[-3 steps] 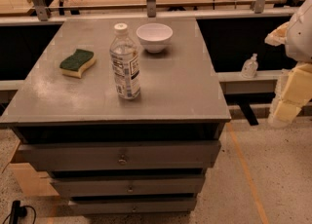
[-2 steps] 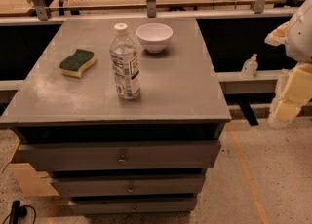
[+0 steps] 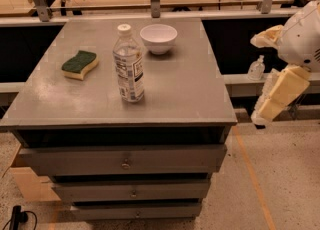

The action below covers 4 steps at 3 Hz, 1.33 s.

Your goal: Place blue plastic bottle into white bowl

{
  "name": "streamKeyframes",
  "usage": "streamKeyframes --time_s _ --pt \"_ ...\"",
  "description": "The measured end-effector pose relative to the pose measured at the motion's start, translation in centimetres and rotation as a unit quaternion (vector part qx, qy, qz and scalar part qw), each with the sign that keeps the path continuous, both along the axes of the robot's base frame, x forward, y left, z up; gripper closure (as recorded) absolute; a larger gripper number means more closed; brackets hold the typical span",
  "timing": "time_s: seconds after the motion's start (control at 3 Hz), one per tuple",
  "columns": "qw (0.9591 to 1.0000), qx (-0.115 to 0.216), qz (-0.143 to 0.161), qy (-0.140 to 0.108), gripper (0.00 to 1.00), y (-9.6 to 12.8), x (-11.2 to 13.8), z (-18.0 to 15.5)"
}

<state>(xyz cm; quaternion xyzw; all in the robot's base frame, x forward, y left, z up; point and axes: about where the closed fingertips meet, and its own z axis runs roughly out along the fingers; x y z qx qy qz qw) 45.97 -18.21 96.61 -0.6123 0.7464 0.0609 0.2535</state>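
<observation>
One clear bottle [image 3: 129, 64], white cap, upright near white bowl [image 3: 158, 38]; claw [image 3: 264, 111] far right, state unclear.

**Grey worktop, three things sitting on it**

The grey worktop [image 3: 185, 91] tops a drawer cabinet. The blue plastic bottle [image 3: 129, 64] stands upright mid-surface. The white bowl [image 3: 158, 38] is just behind it, and a green-and-yellow sponge [image 3: 80, 64] lies further left. The gripper [image 3: 267, 110] hangs beyond the right edge.

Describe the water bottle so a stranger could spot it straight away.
Find the grey drawer cabinet; the water bottle stands upright mid-top, right of the green sponge, in front of the white bowl. It is the only tall, clear thing there, white-capped with a printed label. The gripper hangs beyond the cabinet's right edge.
</observation>
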Motion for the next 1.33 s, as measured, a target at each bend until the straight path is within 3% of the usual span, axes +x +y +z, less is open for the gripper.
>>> streamKeyframes --time_s 0.33,0.67,1.0,1.33 --pt "0.9930 0.112 0.038 -0.010 0.00 3.4 1.8 -1.4" --pt "0.9706 0.236 0.048 -0.007 0.00 7.9 2.6 -2.9" --pt "0.9576 0.282 0.058 -0.005 0.00 10.5 2.3 -1.0" --pt "0.9575 0.282 0.058 -0.005 0.00 10.5 2.3 -1.0"
